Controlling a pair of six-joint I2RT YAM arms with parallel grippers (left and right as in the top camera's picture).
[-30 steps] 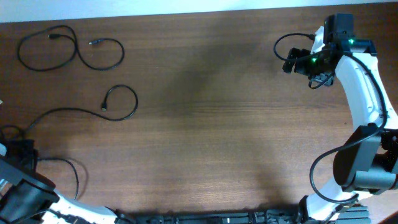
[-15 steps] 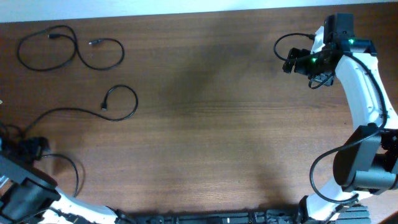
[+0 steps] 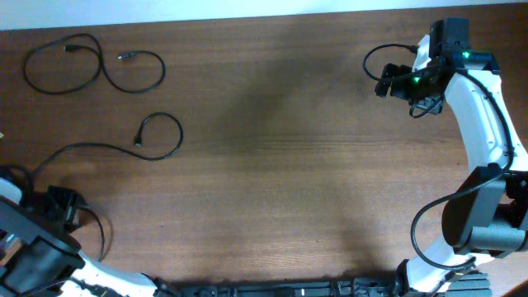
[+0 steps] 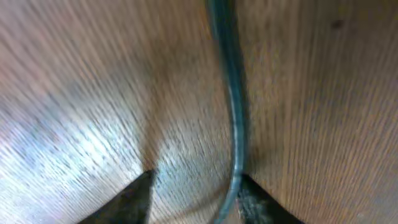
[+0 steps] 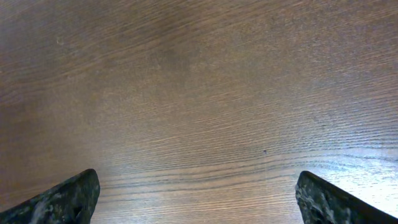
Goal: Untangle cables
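thin black cables (image 3: 102,66) curl in loose loops on grained wooden table (image 3: 289,165).

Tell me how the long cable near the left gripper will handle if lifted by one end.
Probably floppy: the cable lies in loose curves, so it should droop and trail. Likely light, being thin. Its hooked loop may tighten when pulled.

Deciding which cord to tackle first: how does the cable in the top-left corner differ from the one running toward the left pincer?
The top-left cable curls in two loops with both plug ends showing; the lower cable makes one loop, then stretches toward the left pincer. The top-left cable lies well away from that pincer; the lower cable runs between its parted jaws. Both are thin, black and lying on the table.
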